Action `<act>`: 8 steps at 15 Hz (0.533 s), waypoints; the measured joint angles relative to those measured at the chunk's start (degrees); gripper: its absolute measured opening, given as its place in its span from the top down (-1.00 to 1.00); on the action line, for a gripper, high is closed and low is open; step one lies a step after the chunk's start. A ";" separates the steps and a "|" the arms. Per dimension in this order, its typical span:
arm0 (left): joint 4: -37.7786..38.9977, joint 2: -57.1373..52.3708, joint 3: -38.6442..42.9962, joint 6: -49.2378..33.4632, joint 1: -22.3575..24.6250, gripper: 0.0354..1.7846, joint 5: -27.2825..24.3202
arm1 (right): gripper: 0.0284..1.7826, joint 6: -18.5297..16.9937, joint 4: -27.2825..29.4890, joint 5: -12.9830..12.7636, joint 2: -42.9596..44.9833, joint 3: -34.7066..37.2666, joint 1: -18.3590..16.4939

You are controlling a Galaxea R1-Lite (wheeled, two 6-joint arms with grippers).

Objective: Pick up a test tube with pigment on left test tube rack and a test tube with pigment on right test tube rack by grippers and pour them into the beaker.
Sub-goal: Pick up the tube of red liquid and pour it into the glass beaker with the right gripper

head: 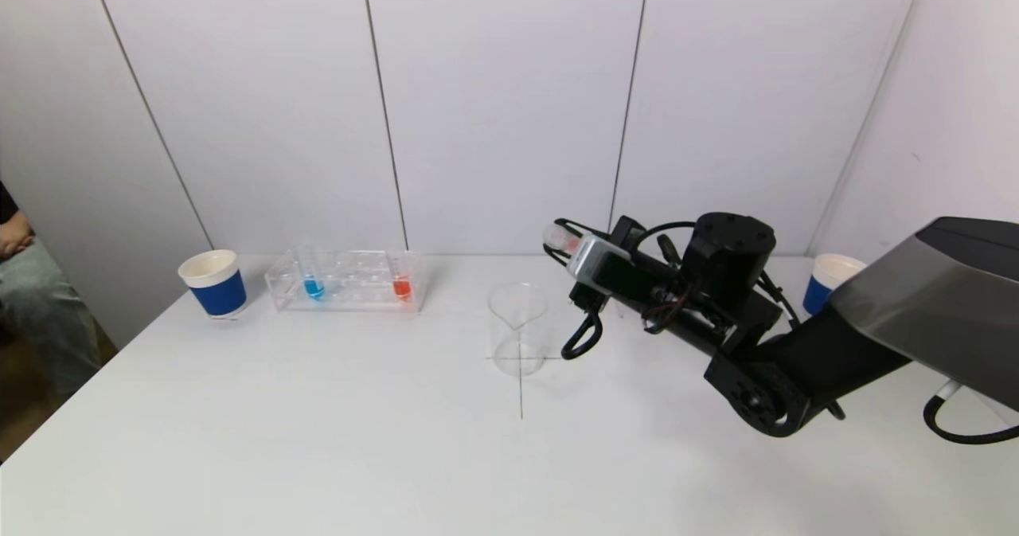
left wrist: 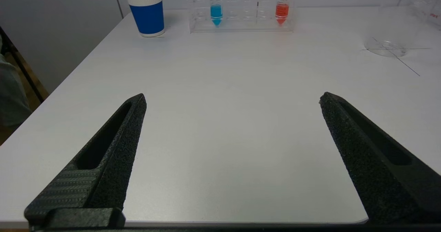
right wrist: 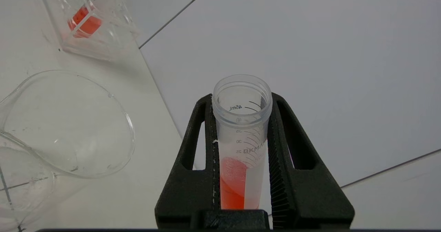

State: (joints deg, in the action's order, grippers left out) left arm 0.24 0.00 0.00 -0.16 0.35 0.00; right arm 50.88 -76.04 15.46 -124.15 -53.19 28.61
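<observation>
Gripping a red-pigment test tube, the right gripper tilts it beside the beaker. The left gripper hangs open above the table's near edge.

Clear glass beaker; matt white table.

walls: white panels, dark seams | furniture: white table

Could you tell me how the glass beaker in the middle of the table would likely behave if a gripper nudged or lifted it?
The beaker looks like thin clear glass, so it is probably fragile and slippery in the jaws. It appears empty and taller than its base, so a push near the rim could tip it. On the smooth white table, a low nudge would likely slide it.
</observation>
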 joint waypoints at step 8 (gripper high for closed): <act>-0.02 0.00 0.00 0.02 0.00 -0.98 0.00 | 0.51 2.83 0.33 -0.50 -0.68 1.04 1.82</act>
State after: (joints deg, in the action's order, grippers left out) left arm 0.22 0.00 0.00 -0.13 0.35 0.00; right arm 53.71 -75.72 14.96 -124.83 -52.15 30.43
